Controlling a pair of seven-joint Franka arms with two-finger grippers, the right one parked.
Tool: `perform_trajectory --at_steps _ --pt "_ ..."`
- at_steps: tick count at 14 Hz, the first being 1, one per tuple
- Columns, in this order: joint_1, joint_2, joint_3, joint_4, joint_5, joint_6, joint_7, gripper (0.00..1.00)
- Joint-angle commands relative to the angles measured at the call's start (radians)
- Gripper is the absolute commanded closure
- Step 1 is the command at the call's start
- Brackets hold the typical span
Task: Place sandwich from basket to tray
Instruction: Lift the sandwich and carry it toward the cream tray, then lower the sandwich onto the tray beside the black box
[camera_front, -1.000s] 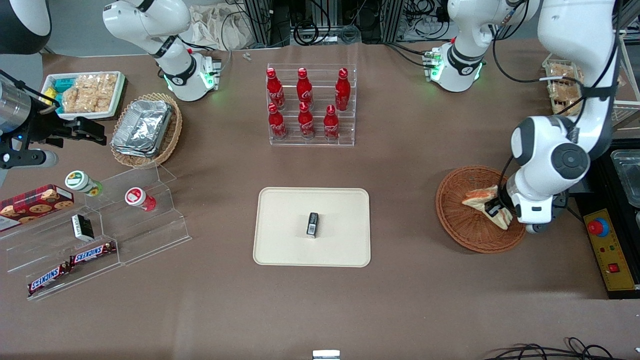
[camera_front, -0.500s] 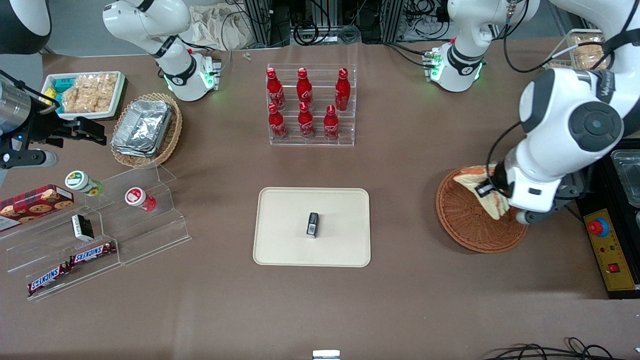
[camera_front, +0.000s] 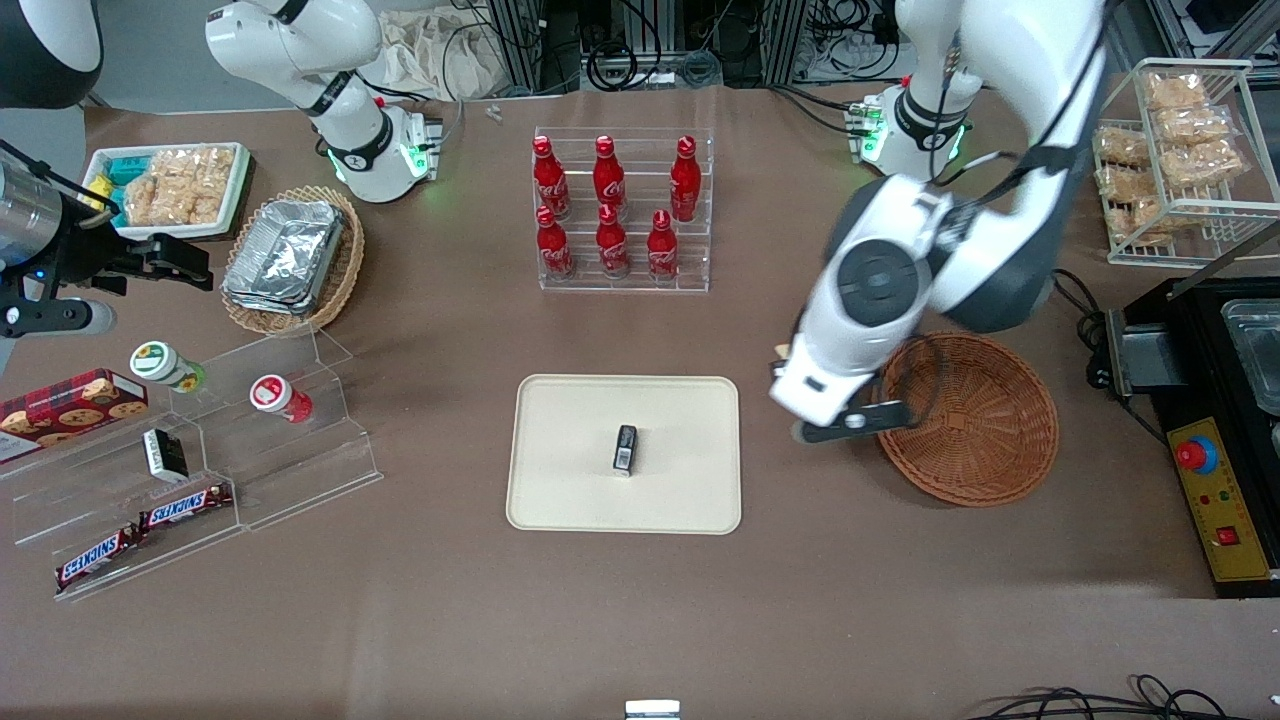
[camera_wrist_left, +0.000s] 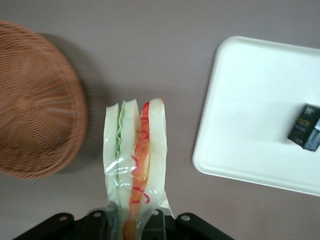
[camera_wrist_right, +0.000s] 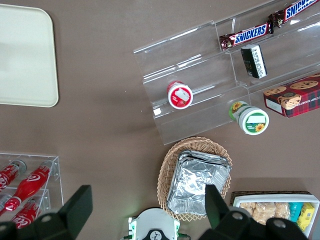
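My left gripper (camera_wrist_left: 132, 224) is shut on the sandwich (camera_wrist_left: 135, 155), a plastic-wrapped wedge of white bread with a green and a red-orange layer showing along its edge. It hangs above bare table, between the round reddish-brown basket (camera_wrist_left: 35, 125) and the cream tray (camera_wrist_left: 250, 115). In the front view the gripper (camera_front: 802, 385) hovers between the basket (camera_front: 985, 440) and the tray (camera_front: 560, 480), and the arm hides nearly all of the sandwich. Nothing lies in the basket. A small black box (camera_front: 625, 448) lies on the tray near its middle.
A clear rack of red bottles (camera_front: 620, 215) stands farther from the front camera than the tray. A black machine with a red button (camera_front: 1215, 480) and a wire rack of snack bags (camera_front: 1180, 150) sit at the working arm's end. Acrylic shelves (camera_front: 200, 450) occupy the parked arm's end.
The gripper lifted the sandwich out of the basket and carried it sideways toward the tray. The basket, which held the sandwich a second ago, now holds nothing.
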Motion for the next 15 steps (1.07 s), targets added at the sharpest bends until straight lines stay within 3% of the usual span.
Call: perform_trajectory --at_steps 1,6,10,15 --pt "-0.054 0.156 0.007 0.135 0.026 0.039 0.014 1.0" --pt "-0.103 0.291 0.007 0.132 0.046 0.271 0.012 1.0" --pt "-0.109 0.337 0.007 0.122 0.146 0.352 0.017 1.0" --pt "-0.106 0.36 0.007 0.122 0.152 0.421 0.13 1.0"
